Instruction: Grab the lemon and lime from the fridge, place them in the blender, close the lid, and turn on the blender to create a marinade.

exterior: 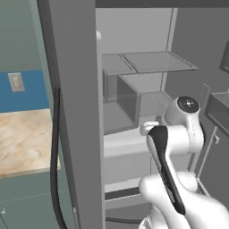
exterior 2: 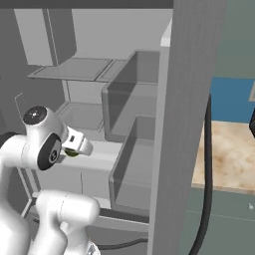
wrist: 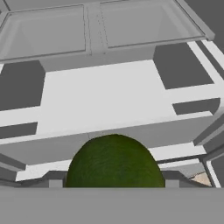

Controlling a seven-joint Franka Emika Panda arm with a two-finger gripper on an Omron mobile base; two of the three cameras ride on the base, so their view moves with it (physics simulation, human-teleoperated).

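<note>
The lime (wrist: 115,162) is seen huge and dark green in the hand view, gripped by the gripper (wrist: 115,186) inside the open fridge (exterior 2: 191,99). From the right base view, just a green sliver of it is caught at the hand, above the fridge's pale drawers (exterior 2: 94,149).

Your two base views look forward from behind the arm, left and right, sharing the open fridge (exterior: 134,89) interior at close range. Your hand view faces its shelves (wrist: 109,100), nearer still.
</note>
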